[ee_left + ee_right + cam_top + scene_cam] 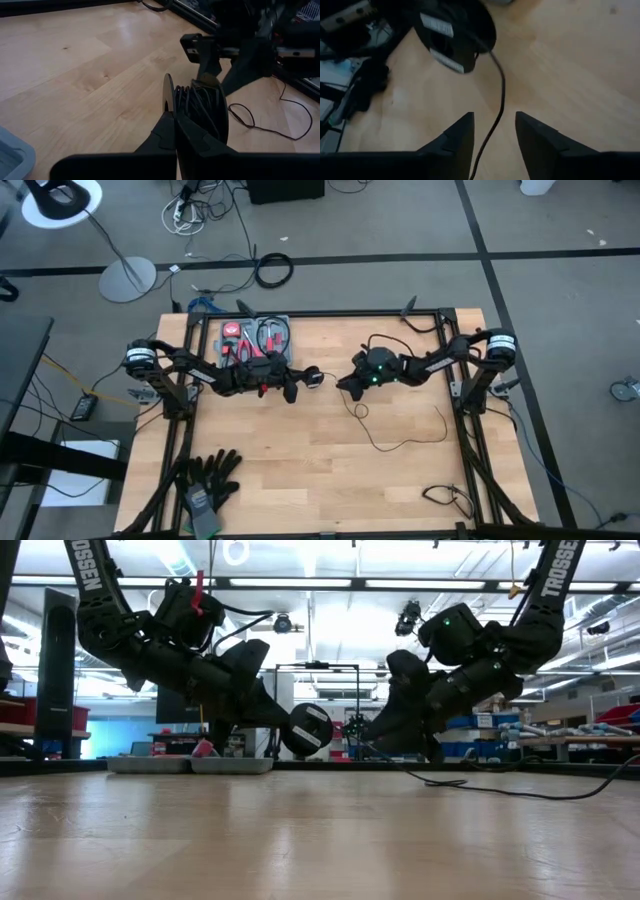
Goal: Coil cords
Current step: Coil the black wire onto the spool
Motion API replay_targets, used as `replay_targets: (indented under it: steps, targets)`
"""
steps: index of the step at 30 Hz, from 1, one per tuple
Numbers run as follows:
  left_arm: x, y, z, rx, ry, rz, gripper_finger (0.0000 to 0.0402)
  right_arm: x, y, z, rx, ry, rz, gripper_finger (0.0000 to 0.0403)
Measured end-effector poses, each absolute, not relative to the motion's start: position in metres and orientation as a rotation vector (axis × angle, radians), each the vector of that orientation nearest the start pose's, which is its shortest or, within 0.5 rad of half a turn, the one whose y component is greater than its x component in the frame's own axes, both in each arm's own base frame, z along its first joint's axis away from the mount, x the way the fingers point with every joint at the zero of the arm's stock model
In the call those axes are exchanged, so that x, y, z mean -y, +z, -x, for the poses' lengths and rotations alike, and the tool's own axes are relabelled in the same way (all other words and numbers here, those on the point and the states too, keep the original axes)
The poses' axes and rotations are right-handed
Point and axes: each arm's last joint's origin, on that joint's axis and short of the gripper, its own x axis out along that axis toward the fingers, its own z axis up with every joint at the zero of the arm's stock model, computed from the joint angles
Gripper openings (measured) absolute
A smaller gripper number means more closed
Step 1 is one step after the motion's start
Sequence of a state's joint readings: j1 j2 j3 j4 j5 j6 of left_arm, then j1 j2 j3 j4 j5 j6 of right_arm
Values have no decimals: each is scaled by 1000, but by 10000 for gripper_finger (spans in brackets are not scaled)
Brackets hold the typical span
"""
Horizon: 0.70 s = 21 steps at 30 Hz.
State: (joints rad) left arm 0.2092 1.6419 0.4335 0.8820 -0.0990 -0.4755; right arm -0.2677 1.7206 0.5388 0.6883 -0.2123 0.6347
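Here, your left gripper [175, 117] has its fingers clamped on the round puck [306, 728], held above the counter [300, 460]. Beside the puck, your right gripper [494, 131] has its fingers apart, the cords [496, 107] running loose between them.

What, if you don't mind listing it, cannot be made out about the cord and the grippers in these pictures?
- Right wrist view: the cord runs between the open right gripper; contact with either finger cannot be told.
- Left wrist view: the puck is held edge-on by the shut left gripper; its wrap count is unreadable.
- High view: the cord's loose end is too thin to follow.
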Motion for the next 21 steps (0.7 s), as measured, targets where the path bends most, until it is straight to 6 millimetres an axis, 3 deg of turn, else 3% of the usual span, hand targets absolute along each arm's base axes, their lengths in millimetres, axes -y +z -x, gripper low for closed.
replay_targets:
  steps: [16,21]
  targets:
    - [-60,129,-267,-243,377,486,0,63,110,-282,-517,-210,-771,70]
    - [-60,129,-267,-243,377,486,0,55,106,-282,-549,-255,-773,10]
